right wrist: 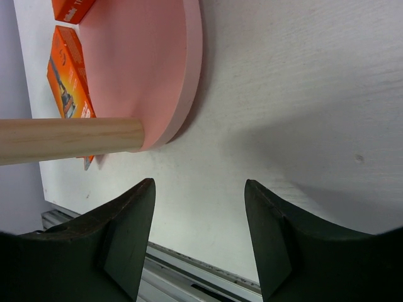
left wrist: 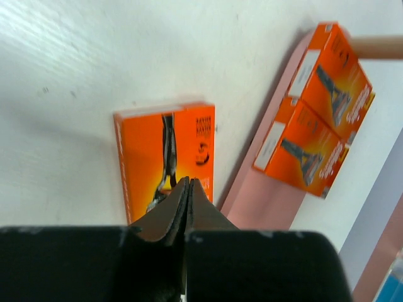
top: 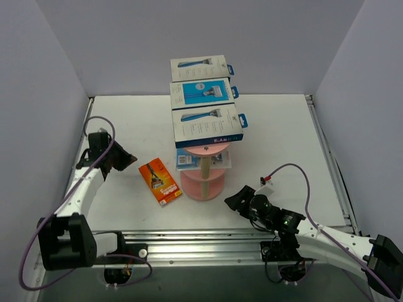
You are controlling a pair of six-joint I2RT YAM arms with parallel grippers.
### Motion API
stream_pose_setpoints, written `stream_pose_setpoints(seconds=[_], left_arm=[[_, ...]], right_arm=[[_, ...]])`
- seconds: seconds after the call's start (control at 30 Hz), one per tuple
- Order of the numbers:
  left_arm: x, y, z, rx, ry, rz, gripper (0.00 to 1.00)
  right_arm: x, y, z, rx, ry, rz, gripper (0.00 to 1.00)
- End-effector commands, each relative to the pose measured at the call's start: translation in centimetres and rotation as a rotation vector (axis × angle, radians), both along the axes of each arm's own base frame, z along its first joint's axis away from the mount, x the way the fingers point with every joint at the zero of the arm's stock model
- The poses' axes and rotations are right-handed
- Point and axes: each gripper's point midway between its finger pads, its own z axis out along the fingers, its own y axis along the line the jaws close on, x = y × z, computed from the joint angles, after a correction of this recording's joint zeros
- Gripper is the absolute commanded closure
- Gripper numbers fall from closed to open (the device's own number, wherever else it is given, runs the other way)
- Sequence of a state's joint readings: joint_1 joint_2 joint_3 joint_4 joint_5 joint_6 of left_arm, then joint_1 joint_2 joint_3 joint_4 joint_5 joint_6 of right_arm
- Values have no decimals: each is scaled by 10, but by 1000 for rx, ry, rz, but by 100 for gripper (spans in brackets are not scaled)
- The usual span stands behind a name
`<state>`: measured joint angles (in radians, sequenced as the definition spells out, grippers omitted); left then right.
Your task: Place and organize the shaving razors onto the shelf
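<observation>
The left hand is clenched tight with nothing in it. Near it, an orange razor pack lies flat on the worktop, beside the pink shelf. Three white and blue razor boxes lie in a row on the shelf's top. Two more orange packs sit on a low pink tier. The right hand is open and holds nothing.

**Layout around the shelf**

The shelf stood at the middle of the worktop. Three razor boxes lay on its top tier, in a row running toward 12 o'clock. Two razor packs lay side by side on a lower tier. A loose razor pack lay on the worktop at the shelf's 9 o'clock.
</observation>
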<state>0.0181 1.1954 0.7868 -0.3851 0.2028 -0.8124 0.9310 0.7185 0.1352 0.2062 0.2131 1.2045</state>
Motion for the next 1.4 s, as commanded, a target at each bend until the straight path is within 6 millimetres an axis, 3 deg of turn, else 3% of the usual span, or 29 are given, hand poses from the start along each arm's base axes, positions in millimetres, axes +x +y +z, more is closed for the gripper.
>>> stream_pose_setpoints(seconds=[0.0,0.23,0.47,0.7,0.9,0.97,1.37], left_arm=[[38,14,31,47,-96,-25,98],[77,21,-4,53,-31,6,98],[95,15,-35,35,48,-16,98],[95,8,-67,81,129,-45,98],[98,8,-81,95,158,-69,98],[96,-4,-84,110,164,-107,98],[83,-26,-106,128,224,-168,98]], right_arm=[[3,-6,-4,-3,-17,-32,46],[3,-4,-9,-3,-17,-23,46],[4,-3,-10,5,-22,-23,45],[4,-4,-13,-1,-22,-21,45],[3,-4,-13,-4,-22,-16,45],[3,-4,-12,-3,-26,-14,45],[0,-1,-11,1,-29,13,44]])
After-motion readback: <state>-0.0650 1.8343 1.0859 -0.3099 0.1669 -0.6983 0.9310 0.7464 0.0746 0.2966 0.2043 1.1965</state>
